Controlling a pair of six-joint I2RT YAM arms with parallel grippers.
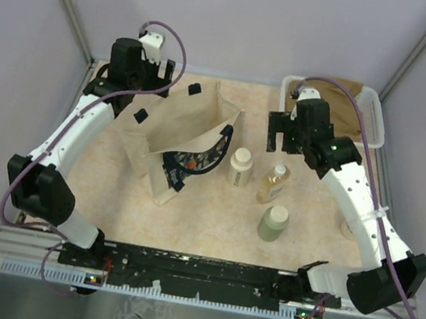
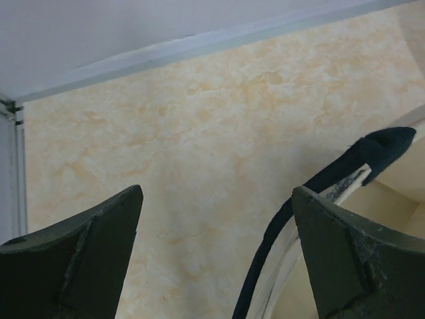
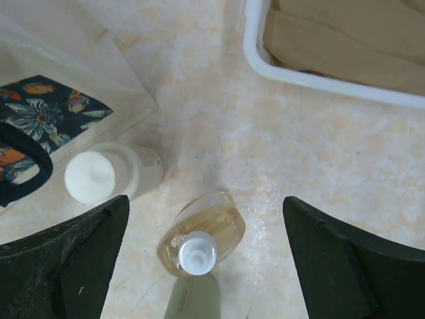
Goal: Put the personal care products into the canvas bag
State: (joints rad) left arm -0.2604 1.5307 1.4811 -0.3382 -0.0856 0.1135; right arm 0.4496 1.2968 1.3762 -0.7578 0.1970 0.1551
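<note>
Marbled table (image 1: pixel 209 232), first pick pending by my read: all three bottles stand outside bag. Nearest me, olive-green cylinder (image 1: pixel 273 223); beyond it amber bottle (image 1: pixel 273 184), then cream bottle (image 1: pixel 239 166) just beside canvas bag (image 1: pixel 176 133), slumped left of centre. Right tool (image 1: pixel 280 138) spread wide, empty, poised above amber bottle. Left tool (image 2: pixel 217 199) wide, empty, beside bag's navy handle (image 2: pixel 319 186). Next move calls for lowering right tool squarely around amber bottle.
</note>
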